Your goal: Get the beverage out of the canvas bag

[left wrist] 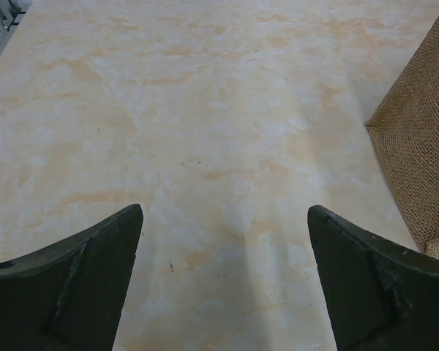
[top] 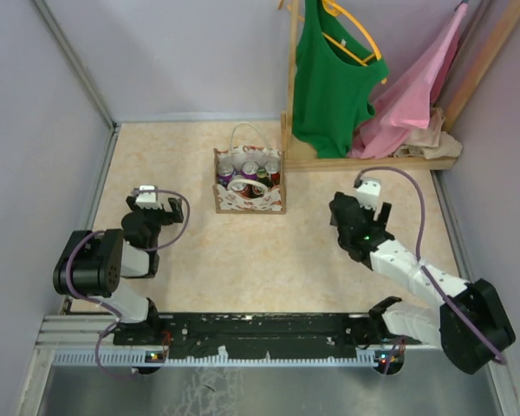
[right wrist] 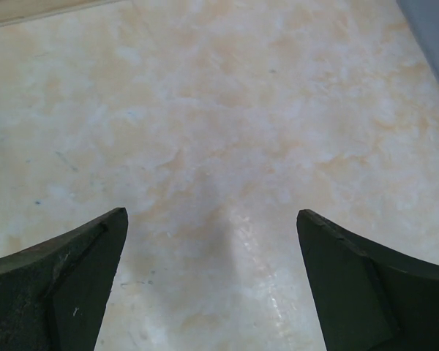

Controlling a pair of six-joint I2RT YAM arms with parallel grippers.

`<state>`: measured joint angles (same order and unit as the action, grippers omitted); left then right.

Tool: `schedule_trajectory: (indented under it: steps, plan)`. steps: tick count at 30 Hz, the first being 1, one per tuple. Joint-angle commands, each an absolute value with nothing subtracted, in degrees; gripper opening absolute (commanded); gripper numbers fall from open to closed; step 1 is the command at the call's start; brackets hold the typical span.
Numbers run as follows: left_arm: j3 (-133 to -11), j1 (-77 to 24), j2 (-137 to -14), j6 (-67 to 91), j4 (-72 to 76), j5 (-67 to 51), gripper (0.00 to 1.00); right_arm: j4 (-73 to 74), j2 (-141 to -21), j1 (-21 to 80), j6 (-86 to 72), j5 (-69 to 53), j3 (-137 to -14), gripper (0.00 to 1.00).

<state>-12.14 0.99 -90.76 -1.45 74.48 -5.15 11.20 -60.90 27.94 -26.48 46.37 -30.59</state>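
**Overhead and wrist views of a canvas bag (top: 249, 186)**

Only the overhead view shows the whole table (top: 199, 260) and the bag: beige, red-and-white print, white loop handles, upright, packed with drink cans (top: 250, 170). The left wrist view catches just its coarse woven side, ahead-right of the left gripper (left wrist: 225, 212), fingers spread, empty. The right gripper (right wrist: 212, 212), equally wide apart, faces only tabletop.
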Motion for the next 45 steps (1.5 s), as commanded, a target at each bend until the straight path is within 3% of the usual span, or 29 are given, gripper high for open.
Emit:
schedule_trajectory:
  steps: [1,6,9,11,15,19,22,27,31,33,37,45]
  plan:
    - [-12.9,0.8,-91.3,-1.9,75.2,-5.3,1.00,6.2,-66.2,33.0,-21.7,50.7,-38.7,0.99]
    - [-12.9,0.8,-91.3,-1.9,75.2,-5.3,1.00,0.9,-71.0,35.7,-16.8,48.0,-46.6,0.99]
    - [-12.9,0.8,-91.2,-1.9,75.2,-5.4,1.00,-3.6,-72.9,35.8,-12.8,45.0,-51.7,0.91]
    - [-12.9,0.7,-91.2,-1.9,75.2,-5.3,1.00,-6.9,-74.1,35.8,-9.6,41.8,-55.0,0.76]
    - [-12.9,0.8,-91.3,-1.9,75.2,-5.3,1.00,-10.1,-77.7,35.8,-5.2,35.1,-62.4,0.33]
    - [-12.9,0.7,-91.2,-1.9,75.2,-5.3,1.00,-8.0,-83.5,35.8,-3.9,30.5,-70.6,0.00]
    - [-12.9,0.7,-91.3,-1.9,75.2,-5.3,1.00,-4.4,-87.6,35.8,-4.3,26.9,-75.7,0.00]
    - [-12.9,0.7,-91.2,-1.9,75.2,-5.3,1.00,-0.6,-92.3,35.9,-6.3,21.7,-79.9,0.31]
    - [-12.9,0.7,-91.2,-1.9,75.2,-5.3,1.00,-0.4,-94.1,36.2,-7.1,17.4,-79.8,0.64]
    - [-12.9,0.8,-91.2,-1.9,75.2,-5.2,1.00,-0.4,-94.2,37.0,-6.7,16.3,-79.7,0.74]
    - [-12.9,0.8,-91.3,-2.0,75.2,-5.2,1.00,-1.2,-96.7,38.7,-4.9,15.0,-79.7,0.82]
    - [-12.9,0.7,-91.3,-1.9,75.2,-5.3,1.00,-2.4,-99.5,42.3,-1.6,16.1,-79.3,0.83]
